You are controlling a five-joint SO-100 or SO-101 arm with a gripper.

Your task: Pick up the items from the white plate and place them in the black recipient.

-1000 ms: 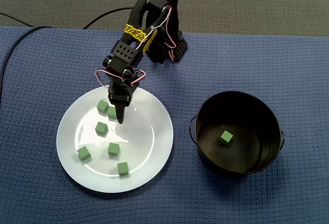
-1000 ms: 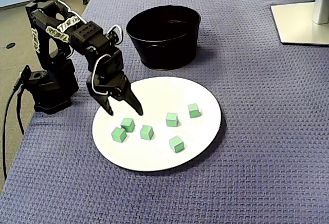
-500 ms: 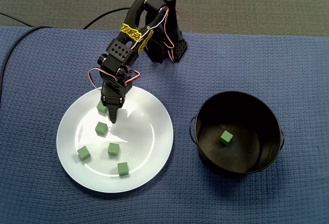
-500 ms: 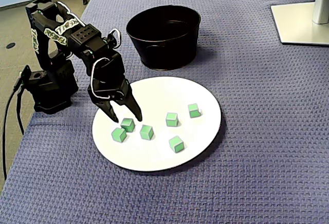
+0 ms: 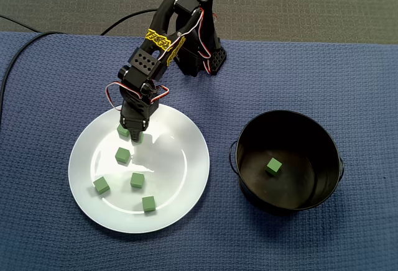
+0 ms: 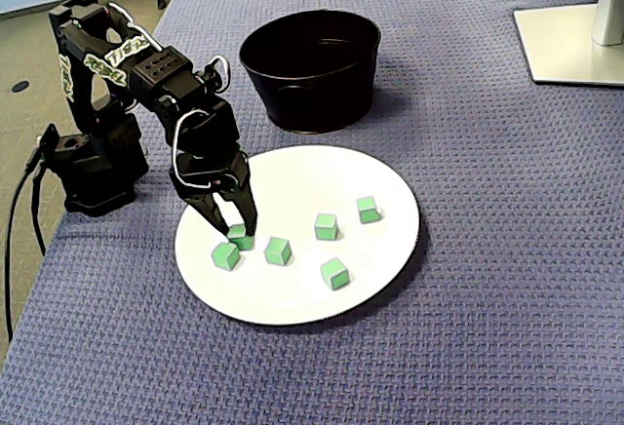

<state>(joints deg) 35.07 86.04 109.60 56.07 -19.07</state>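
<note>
The end effector is seen lowered onto the white plate, its two dark fingers pointed steeply down and drawn in against the sides of a green cube, which appears to be clasped between them while resting on the plate. The cube is set flat on one face near the plate's rim on the arm's side. Its sides are equal, so no direction is favoured, and its edges are turned at a slant to the frame. A second cube is placed just beside it, close to one fingertip. Four further cubes are spread apart across the rest of the plate. In the fixed view from above, the black recipient is shown standing upright well apart from the plate, to its right, with a lone cube lying on its floor. Plate and recipient are carried by a bench covered with a blue woven mat.
</note>
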